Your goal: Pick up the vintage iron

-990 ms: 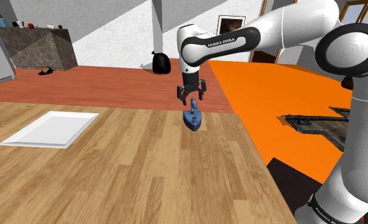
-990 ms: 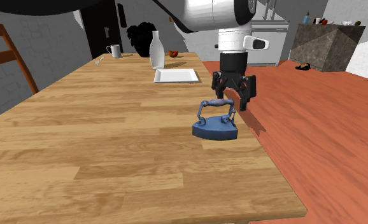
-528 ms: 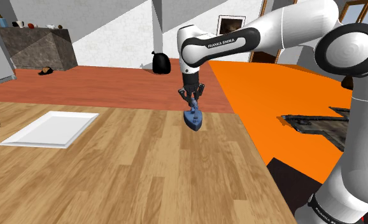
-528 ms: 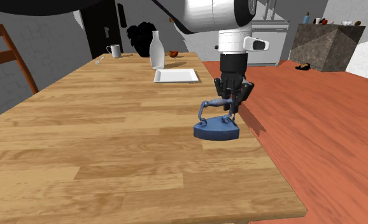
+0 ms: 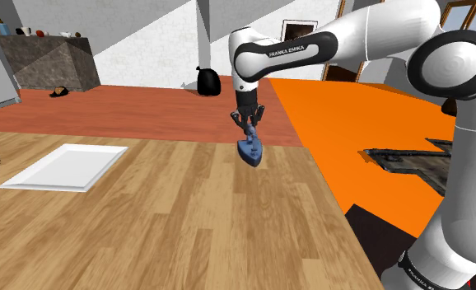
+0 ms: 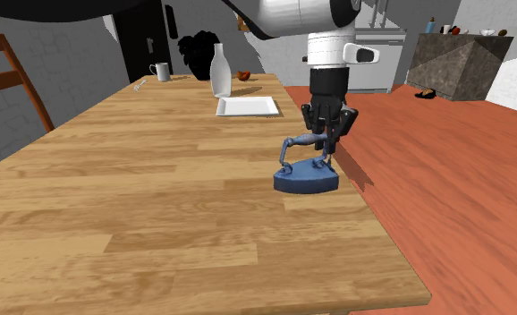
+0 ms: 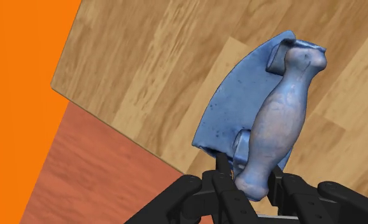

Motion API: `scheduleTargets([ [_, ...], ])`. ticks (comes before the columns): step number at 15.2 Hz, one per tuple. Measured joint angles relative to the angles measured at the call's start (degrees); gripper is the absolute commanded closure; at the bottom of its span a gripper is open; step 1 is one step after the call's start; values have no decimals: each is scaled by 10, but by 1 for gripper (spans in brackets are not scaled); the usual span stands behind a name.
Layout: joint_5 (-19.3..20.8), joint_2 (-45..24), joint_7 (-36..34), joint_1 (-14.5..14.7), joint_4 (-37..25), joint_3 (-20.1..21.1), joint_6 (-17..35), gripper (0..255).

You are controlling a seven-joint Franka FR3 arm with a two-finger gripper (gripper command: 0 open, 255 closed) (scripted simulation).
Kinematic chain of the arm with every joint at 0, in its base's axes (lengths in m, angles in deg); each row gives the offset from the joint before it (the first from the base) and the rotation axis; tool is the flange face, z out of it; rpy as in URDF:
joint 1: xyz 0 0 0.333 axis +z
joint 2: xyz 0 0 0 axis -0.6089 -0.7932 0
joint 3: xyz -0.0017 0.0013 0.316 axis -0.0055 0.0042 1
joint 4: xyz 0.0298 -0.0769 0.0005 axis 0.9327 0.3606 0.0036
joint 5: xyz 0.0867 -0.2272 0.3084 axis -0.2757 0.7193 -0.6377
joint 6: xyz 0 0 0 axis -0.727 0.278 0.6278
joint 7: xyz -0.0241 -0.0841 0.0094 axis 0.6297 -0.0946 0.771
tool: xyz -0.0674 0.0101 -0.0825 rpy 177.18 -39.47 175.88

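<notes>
item list, shoulder view, left to right. white tray: flat on the wooden counter, untouched. vintage iron: blue, well to the right of the tray and a little farther back; sole down, curved handle up. claw: right of the tray too, hanging straight over the iron. a second ago its jaws stood wide on either side of the handle; now they are clamped on one end of it, fingers pressed against the grip. the iron has shifted only slightly, and whether its sole has left the counter cannot be told. judgement: grasp made, the lift remains; so off-centre a hold may let the heavy sole tip or swing.
</notes>
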Motion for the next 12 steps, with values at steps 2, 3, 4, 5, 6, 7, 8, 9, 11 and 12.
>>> scheduleTargets([
  [2,-1,0,3,0,-17,0,-16,255],
  [3,-1,3,3,1,-19,0,-22,255],
  [4,-1,3,3,2,-28,1,-30,255],
  [5,-1,2,5,2,-38,1,-39,255],
  [6,-2,2,7,1,-45,0,-47,255],
  [7,-2,5,8,1,-49,1,-53,255],
  [8,-2,4,9,1,-57,1,-60,255],
  [9,-2,3,8,3,-66,1,-68,255],
  [11,-2,1,11,3,-84,1,-84,255],
  [12,-2,0,11,4,-91,1,-90,255],
])
